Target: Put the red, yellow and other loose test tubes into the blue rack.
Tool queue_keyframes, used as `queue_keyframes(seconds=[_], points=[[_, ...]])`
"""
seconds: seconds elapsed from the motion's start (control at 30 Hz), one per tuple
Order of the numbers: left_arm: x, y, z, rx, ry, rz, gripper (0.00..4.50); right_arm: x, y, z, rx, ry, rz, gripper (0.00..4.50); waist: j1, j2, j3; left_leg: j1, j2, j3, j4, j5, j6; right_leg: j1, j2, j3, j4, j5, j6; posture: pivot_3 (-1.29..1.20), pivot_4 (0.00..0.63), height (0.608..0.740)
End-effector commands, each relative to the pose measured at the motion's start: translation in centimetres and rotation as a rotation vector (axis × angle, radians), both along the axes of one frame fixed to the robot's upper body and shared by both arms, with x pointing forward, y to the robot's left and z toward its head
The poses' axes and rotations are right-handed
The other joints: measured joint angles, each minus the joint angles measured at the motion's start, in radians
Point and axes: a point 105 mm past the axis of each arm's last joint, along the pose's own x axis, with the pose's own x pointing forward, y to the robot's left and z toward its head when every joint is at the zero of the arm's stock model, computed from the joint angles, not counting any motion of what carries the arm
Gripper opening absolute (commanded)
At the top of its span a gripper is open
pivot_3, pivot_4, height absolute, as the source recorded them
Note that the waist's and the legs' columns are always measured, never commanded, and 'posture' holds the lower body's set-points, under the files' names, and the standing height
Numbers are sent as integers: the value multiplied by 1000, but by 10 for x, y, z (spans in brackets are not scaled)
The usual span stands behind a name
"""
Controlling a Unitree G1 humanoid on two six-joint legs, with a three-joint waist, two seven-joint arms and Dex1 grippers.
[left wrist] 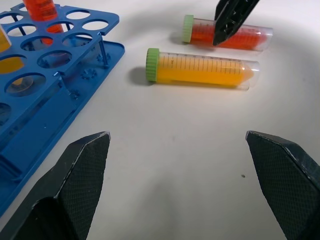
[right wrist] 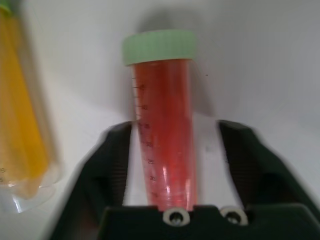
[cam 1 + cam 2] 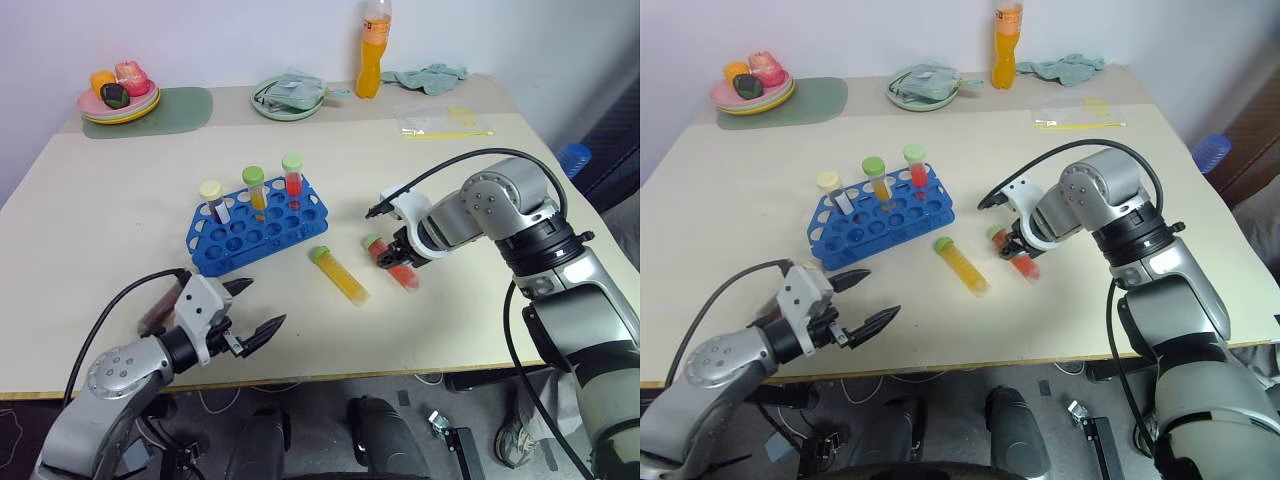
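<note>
While lying on the table, the red tube (image 2: 164, 135) sits between the right gripper's (image 2: 175, 165) unclenched fingers.

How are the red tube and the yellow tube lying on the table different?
The red tube holds red liquid; the yellow tube holds yellow. The red tube lies between the fingers of the right hand, which are not yet tight on it; the yellow tube lies free, beside it and nearer the rack. Both lie flat on the table and have green caps.
</note>
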Motion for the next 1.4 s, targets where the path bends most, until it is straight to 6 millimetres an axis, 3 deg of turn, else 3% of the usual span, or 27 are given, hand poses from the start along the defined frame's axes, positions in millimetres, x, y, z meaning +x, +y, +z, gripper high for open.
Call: queue_keyframes(seconds=[0.03, 0.07, 0.23, 0.4, 0.5, 0.63, 0.77, 1.17, 1.4], points=[[-2, -5, 9, 0, -49, -19, 4500, 0, 2, 9, 7, -27, 13, 1070, 0, 0, 0, 0, 0, 0, 0, 0, 0, 0, 0, 0, 0, 0, 0, 0, 150, 740], [-2, -5, 9, -1, -50, -18, 4500, -1, 3, 12, 13, -38, 23, 777, 0, 0, 0, 0, 0, 0, 0, 0, 0, 0, 0, 0, 0, 0, 0, 0, 150, 740], [-1, -3, 8, 2, -49, -14, 4500, -9, 16, 38, 89, -153, 122, 777, 0, 1, 0, 0, 0, 0, 0, 0, 0, 0, 0, 0, 0, 0, 0, 0, 150, 740], [3, 4, 9, -9, -60, 36, 4500, -27, 62, 92, 472, -629, 418, 777, 3, 0, 0, -1, 0, -1, 0, -1, 2, 0, 0, -1, -2, 0, 1, 0, 150, 740], [12, 13, 11, -37, -75, 106, 4500, -33, 76, 106, 667, -830, 501, 777, -1, 0, 0, 0, 1, 0, 1, -1, 2, 0, 1, 0, -1, 0, 1, 0, 150, 740], [21, 20, 11, -48, -99, 170, 4500, -15, 84, 103, 768, -971, 395, 777, -2, 0, 0, 1, 1, 0, 1, -1, 1, 1, 1, 0, 0, 0, 1, 0, 150, 740], [26, 20, 16, -61, -131, 198, 4500, -5, 104, 97, 796, -1098, 356, 777, -1, 0, 0, 1, 1, 0, 1, -1, 1, 0, 1, 0, 1, 0, 0, 0, 150, 740], [26, 25, 22, -58, -155, 216, 4500, 26, 114, 68, 765, -1136, 249, 777, -1, 0, 0, 1, 0, 0, 0, -1, 1, 0, 0, 0, 1, 0, 0, 0, 150, 740], [25, 24, 23, -61, -156, 217, 4500, 32, 121, 55, 770, -1113, 240, 777, -1, 0, 0, 1, 0, 0, 0, -1, 1, 0, 0, 0, 1, 0, 0, 0, 150, 740]])
